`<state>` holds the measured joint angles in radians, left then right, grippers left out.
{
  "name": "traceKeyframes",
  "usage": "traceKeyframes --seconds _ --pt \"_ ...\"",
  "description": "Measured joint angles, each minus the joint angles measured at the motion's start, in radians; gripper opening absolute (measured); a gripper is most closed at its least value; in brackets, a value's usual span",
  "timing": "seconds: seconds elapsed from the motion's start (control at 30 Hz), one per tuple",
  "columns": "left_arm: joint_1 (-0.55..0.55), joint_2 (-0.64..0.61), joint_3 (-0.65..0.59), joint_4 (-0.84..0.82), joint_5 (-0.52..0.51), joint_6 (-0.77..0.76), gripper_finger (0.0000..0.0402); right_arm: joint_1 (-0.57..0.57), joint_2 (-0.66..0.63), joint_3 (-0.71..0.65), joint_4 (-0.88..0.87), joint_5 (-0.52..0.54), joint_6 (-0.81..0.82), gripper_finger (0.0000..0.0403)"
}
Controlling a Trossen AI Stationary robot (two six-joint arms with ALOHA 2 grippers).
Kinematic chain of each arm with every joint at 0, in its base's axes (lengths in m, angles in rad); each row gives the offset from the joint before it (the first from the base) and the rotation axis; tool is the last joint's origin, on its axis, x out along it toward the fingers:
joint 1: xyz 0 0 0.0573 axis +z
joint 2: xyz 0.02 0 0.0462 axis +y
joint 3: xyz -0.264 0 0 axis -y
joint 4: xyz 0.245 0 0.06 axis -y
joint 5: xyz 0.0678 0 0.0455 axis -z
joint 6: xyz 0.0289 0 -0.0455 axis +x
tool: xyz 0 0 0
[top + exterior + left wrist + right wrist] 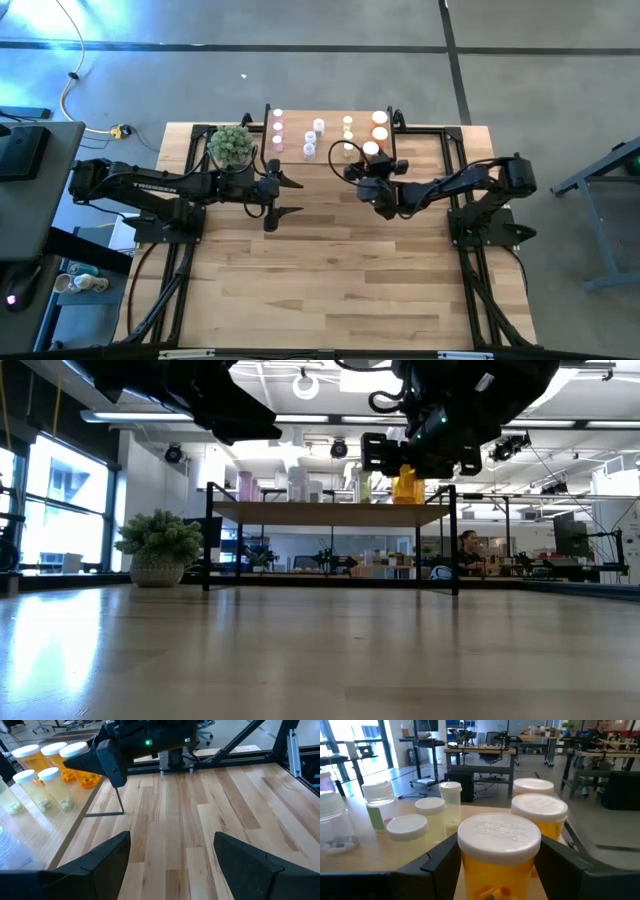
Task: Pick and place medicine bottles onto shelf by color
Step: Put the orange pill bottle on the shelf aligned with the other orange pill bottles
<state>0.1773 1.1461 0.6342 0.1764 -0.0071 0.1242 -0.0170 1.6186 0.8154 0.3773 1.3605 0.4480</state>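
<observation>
Twelve medicine bottles [317, 126], one shelf [330, 110].

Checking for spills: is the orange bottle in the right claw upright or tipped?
Upright: the orange bottle stands between the right claw fingers, white cap on top.

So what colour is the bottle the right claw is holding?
Orange bottle with a white cap, in the right gripper; clearest in the right wrist view.

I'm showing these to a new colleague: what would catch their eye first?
The right gripper, shut on an orange bottle, at the shelf's right end beside two more orange ones. Next, the rows of pink, whitish and yellow-green bottles along the shelf. The left gripper hovers open over the table, by a potted plant.
</observation>
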Motion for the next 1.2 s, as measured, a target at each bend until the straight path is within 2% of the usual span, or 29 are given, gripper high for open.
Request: traceKeyframes --seconds 0.33,0.6,0.77,1.2 --pt "0.0 0.0 0.0 0.0 0.0 0.0 0.0278 0.0 -0.025 0.0 -0.013 -0.011 -0.065 0.0222" --pt "0.0 0.0 0.0 0.0 0.0 0.0 0.0278 0.0 -0.025 0.0 -0.124 -0.055 0.045 0.0222" --pt "0.0 0.0 0.0 0.0 0.0 0.0 0.0278 0.0 -0.025 0.0 -0.135 -0.047 0.048 0.0223" --pt "0.0 0.0 0.0 0.0 0.0 0.0 0.0278 -0.002 -0.025 0.0 -0.133 -0.024 0.044 0.0258"
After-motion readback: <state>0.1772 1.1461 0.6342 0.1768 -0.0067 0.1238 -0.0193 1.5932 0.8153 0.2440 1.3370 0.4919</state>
